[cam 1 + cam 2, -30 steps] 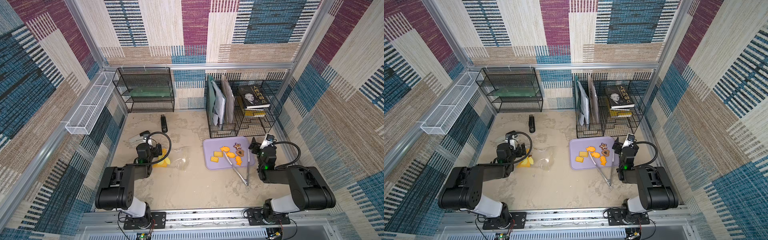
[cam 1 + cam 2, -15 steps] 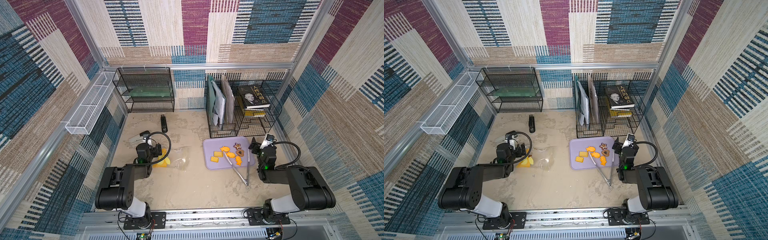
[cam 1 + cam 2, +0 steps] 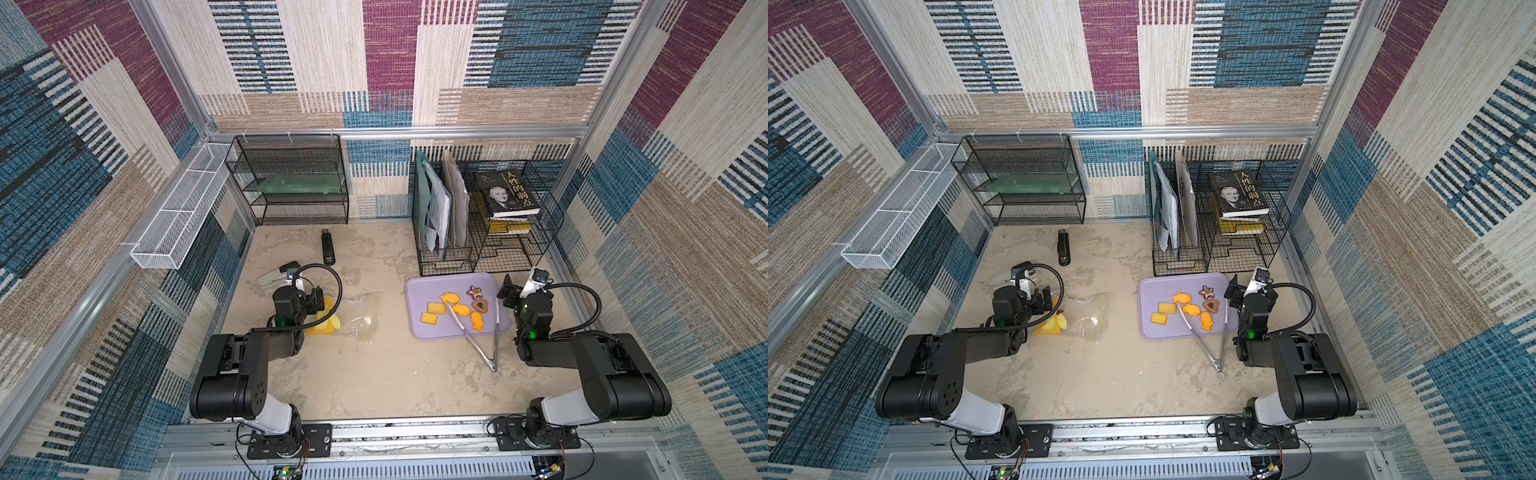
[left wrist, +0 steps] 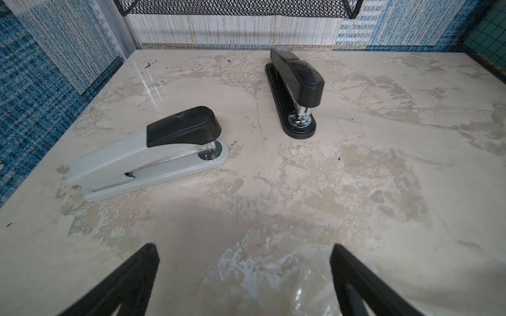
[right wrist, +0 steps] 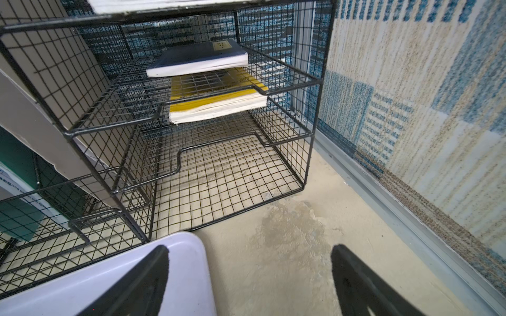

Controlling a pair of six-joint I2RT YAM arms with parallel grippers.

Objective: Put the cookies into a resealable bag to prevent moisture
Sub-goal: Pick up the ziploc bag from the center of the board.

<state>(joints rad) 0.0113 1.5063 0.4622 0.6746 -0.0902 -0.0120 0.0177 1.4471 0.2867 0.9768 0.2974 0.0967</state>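
**Stock-take: seven cookies out, none bagged**

Cookies [image 3: 461, 309]: seven, all on the lilac tray [image 3: 417, 299]. Five are orange (two squares, three fish) and two are dark brown.

Bag [image 3: 359, 320]: one, clear with a yellow end, lying flat on the table well apart from the tray. I see no cookie in it.

Tongs [image 3: 482, 349]: one pair, tips on the tray among the cookies, hinge end on the table.

Staplers: two, one grey [image 4: 147, 156] and one black [image 4: 295, 93] (neither is wanted here).

My left gripper [image 4: 243, 253]: fingers spread full wide, holding nothing, over the bag's yellow end.

My right gripper [image 5: 249, 253]: likewise wide and empty, above the tray corner beside the wire rack [image 5: 164, 136].

Step in hand, as I judge it: nothing is begun, and the bag comes first. I should pinch one layer at its mouth, not both, and lift so it gapes toward the tray. The film looks floppy and may slide if pressed flat. I cannot tell which end is the mouth.
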